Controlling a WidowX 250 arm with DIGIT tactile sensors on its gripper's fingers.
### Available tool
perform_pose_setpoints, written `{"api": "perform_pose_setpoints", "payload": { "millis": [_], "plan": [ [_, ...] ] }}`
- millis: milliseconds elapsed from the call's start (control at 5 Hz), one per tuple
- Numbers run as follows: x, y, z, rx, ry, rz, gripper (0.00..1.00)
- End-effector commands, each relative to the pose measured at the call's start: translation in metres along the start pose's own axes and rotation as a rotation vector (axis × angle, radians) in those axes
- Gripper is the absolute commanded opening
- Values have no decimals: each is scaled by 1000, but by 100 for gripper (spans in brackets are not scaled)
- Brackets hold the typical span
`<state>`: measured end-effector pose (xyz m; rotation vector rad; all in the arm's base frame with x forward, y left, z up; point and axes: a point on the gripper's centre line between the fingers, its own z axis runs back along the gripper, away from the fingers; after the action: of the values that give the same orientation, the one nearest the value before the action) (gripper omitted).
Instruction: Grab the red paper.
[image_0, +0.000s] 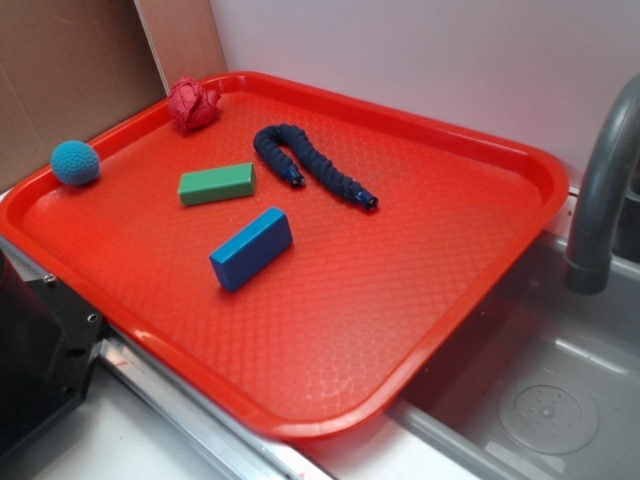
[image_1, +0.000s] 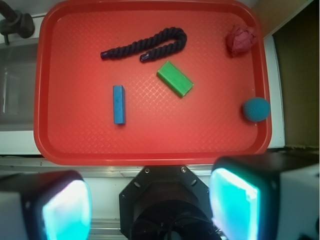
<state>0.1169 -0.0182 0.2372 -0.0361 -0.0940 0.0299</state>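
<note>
The red paper (image_0: 193, 103) (image_1: 241, 40), a dark-red crumpled wad, lies in a far corner of the red tray (image_0: 480, 290) (image_1: 150, 150). In the exterior view that corner is at the top left; in the wrist view it is at the top right. My gripper (image_1: 150, 205) hangs high above the counter, short of the tray's near edge and well away from the paper. Its two pads (image_1: 235, 207) stand wide apart with nothing between them. The gripper does not show in the exterior view.
On the tray lie a teal ball (image_0: 75, 162) (image_1: 256, 109), a green block (image_0: 217, 184) (image_1: 175, 78), a blue block (image_0: 251, 248) (image_1: 119, 104) and a dark blue rope (image_0: 310, 165) (image_1: 147, 45). A grey faucet (image_0: 600, 190) and sink (image_0: 540, 400) adjoin the tray.
</note>
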Motion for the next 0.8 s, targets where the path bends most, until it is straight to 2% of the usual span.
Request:
{"api": "perform_pose_setpoints", "payload": {
  "millis": [0, 200, 400, 600],
  "plan": [
    [0, 0, 0, 0, 0, 0, 100],
    [29, 40, -47, 90, -32, 203, 100],
    [53, 63, -71, 51, -82, 409, 100],
    [81, 90, -101, 114, -163, 595, 100]
  ]
}}
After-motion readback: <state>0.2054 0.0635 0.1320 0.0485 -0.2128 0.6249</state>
